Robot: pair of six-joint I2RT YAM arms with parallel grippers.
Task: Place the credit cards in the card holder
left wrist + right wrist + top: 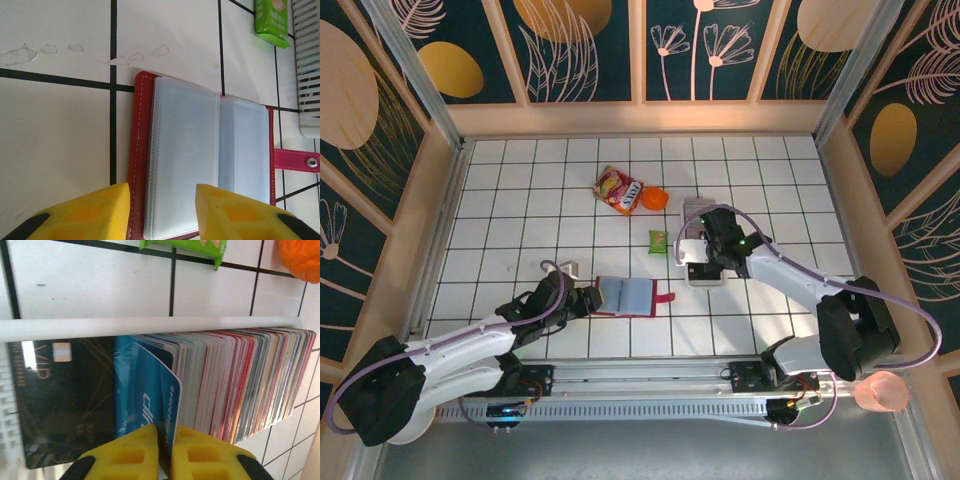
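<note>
The right claw [167, 432] was pinched nearly shut, its yellow fingertips [132, 447] gripping the lower edge of a blue card [145, 390]. That card stood a little out of the row of credit cards [240, 380], which were packed on edge in a long white tray [150, 325]. A black card [65, 400] faced the camera at the left end of the row, just beside the blue one. Past the tray's rim lay a small green packet [185, 246], and an orange object [302, 260] lay at the corner of that view.

The left claw [162, 192] stood partly open and gripped nothing. One finger hung over the white tiled surface [55, 150] just outside the red cover. The other hung over the pale clear pockets, and the near left edge of the card holder [200, 150] lay between them. The card holder lay flat and open on the surface, its snap tab [300, 161] pointing towards the tray.

In the top view the card holder was in front of the left arm. It was close to the tray, which lay to its right. A red-and-yellow snack packet [618, 188] lay farther back, beside the orange object.
</note>
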